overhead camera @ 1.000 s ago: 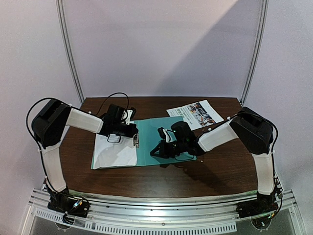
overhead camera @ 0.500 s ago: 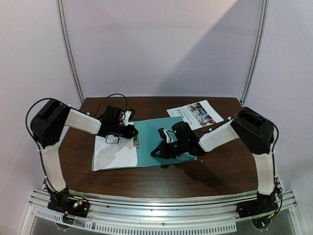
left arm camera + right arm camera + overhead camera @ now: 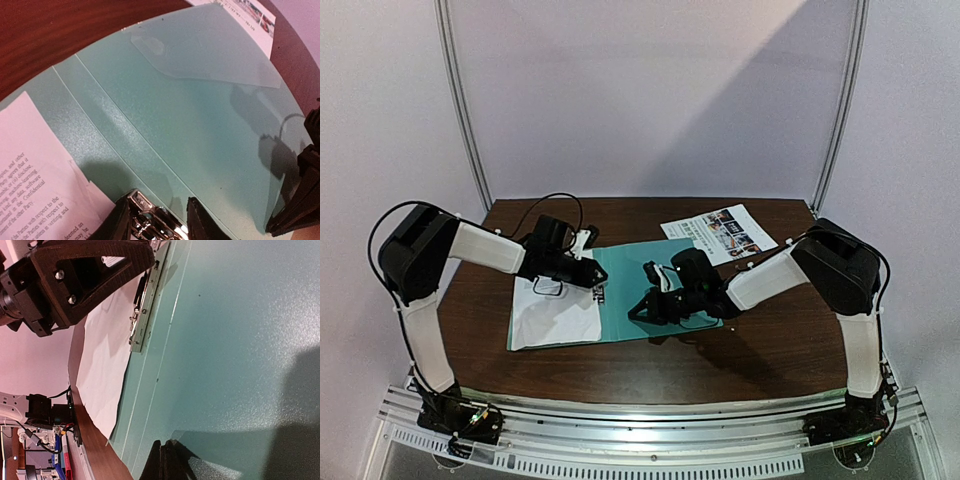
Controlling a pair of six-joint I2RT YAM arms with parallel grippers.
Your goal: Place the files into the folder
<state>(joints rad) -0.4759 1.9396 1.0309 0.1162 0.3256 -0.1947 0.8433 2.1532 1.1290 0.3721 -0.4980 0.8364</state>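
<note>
Ok so the dodgy bit here is the metal clip (image 3: 144, 315). The left gripper (image 3: 159, 221) has its jaws partly spread, one finger either side of the clip at the bottom of the wrist view. I can't tell if they actually pinch it.

The text sheet (image 3: 555, 315) lies on the left half of the open folder (image 3: 630, 262), its edge right beside the clip. If the clip snaps down crooked, I'd guess it creases or misses the paper.

The right gripper (image 3: 642, 308), pinched closed on nothing, presses the right flap. If it slides, the folder skews. The photo sheet (image 3: 725, 232) sits upper right on the table (image 3: 770, 340), outside the folder.
</note>
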